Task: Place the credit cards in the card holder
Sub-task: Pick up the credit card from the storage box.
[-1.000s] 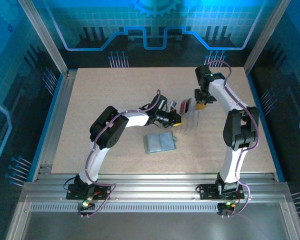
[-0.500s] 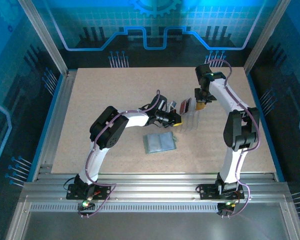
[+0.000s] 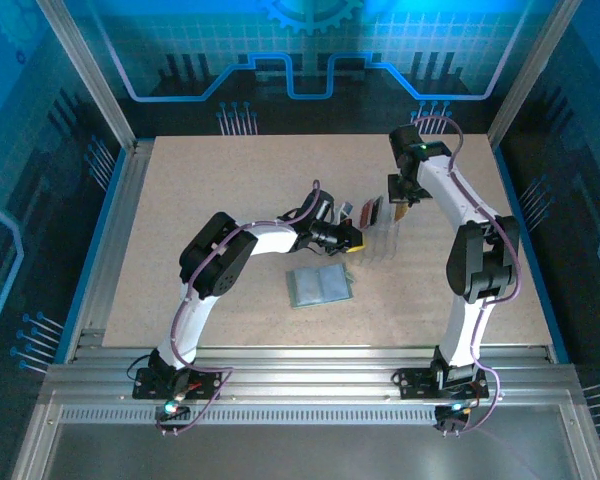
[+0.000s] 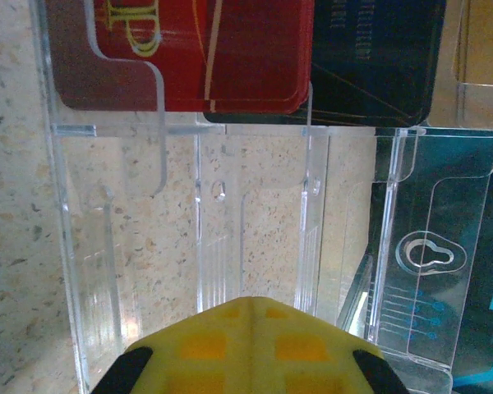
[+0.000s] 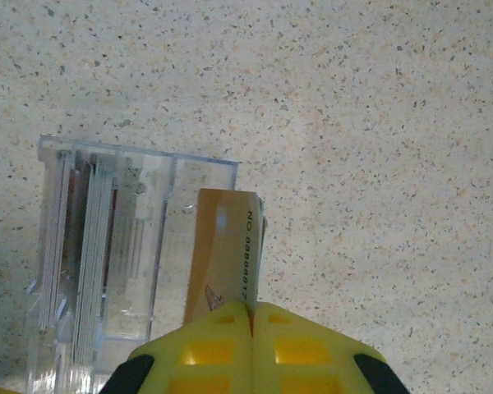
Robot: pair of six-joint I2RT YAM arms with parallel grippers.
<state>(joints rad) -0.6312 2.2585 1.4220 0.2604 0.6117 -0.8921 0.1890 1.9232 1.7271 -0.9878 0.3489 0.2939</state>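
Observation:
A clear acrylic stand (image 3: 380, 238) in mid-table holds upright credit cards: a red one (image 4: 181, 53), a dark one (image 4: 370, 57) and a tan one (image 4: 476, 61). My right gripper (image 5: 251, 308) is shut on the edge of the tan card (image 5: 222, 246), which stands at the stand's (image 5: 107, 263) right end. From above, that gripper (image 3: 401, 205) hangs over the stand's far right corner. My left gripper (image 4: 251, 305) is shut with nothing between its fingers, its tip against the stand's near side (image 4: 230, 230). The grey-green card holder (image 3: 320, 285) lies open on the table, nearer than the stand.
The speckled tabletop (image 3: 210, 190) is bounded by metal rails (image 3: 110, 250) at left and right. The left arm's elbow (image 3: 215, 260) sits just left of the card holder.
The right gripper's jaws have closed onto the tan card. The left arm, the stand and the card holder have not moved.

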